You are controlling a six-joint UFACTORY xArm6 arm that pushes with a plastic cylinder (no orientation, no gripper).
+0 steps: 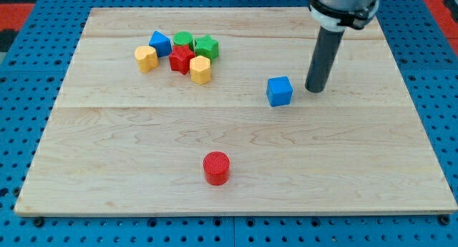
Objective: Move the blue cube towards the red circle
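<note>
The blue cube (280, 91) sits on the wooden board (107, 161), right of the middle. The red circle (216, 167), a short red cylinder, stands toward the view's bottom, below and left of the cube. My tip (315, 89) rests on the board just to the right of the blue cube, with a small gap between them. The dark rod rises from it toward the view's top right.
A cluster of blocks lies at the upper left: a blue block (159, 43), a green cylinder (184, 40), a green block (206, 46), a red star-like block (182, 59), and two yellow blocks (146, 58) (200, 70). Blue pegboard (21, 32) surrounds the board.
</note>
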